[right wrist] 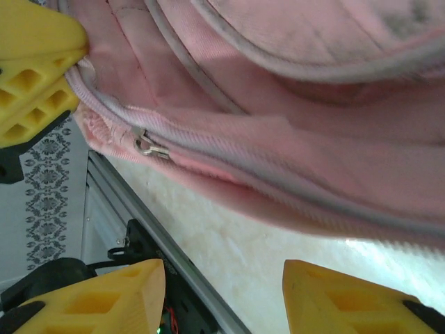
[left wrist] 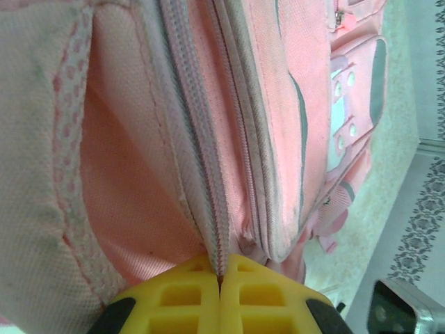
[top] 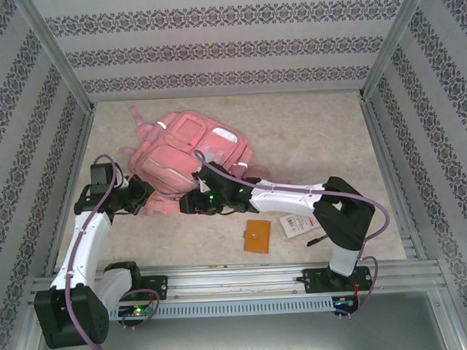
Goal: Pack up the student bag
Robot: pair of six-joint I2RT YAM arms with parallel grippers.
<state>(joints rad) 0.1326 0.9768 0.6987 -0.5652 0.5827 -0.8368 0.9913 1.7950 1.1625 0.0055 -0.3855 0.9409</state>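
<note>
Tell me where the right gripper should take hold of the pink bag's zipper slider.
Best to pinch the small metal slider itself, which sticks out from the zip line of the student bag just beside where the left gripper clamps the tape. Bring the open right gripper in from the table side, fingers straddling the zip.

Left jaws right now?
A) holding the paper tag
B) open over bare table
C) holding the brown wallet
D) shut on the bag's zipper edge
D: the left gripper has its jaws pressed together on the zipper edge of the student bag, seen in the left wrist view.
</note>
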